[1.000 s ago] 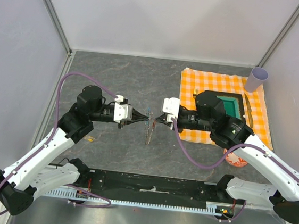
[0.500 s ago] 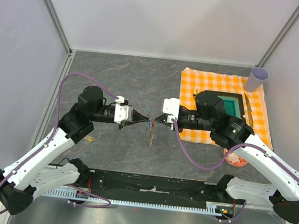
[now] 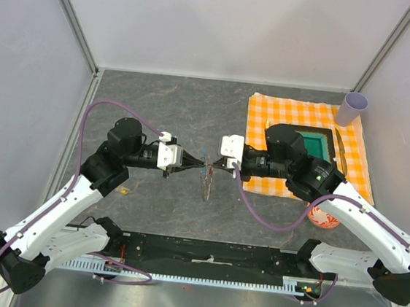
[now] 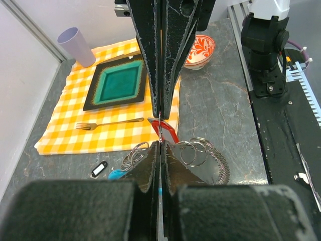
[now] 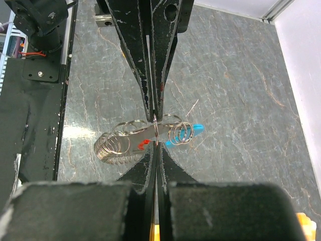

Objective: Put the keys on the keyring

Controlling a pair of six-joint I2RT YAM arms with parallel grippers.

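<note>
Threading is under way, I judge: my left pincer (image 4: 160, 148) is pinched shut, and right at its tips sits the tiny silver metal key with a red plastic head (image 4: 169, 134), against the grey metal chain keyring with its blue plastic piece (image 4: 193, 150), above the desk (image 4: 215, 100); beyond, the right pincer (image 4: 159, 113), also shut, meets it tip to tip. Which grips what I cannot tell; next, a fine twist to seat the key

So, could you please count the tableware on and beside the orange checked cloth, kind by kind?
purple cup: 1
green plate: 1
fork: 1
knife: 1
red-and-white bowl: 1
Total: 5
</note>
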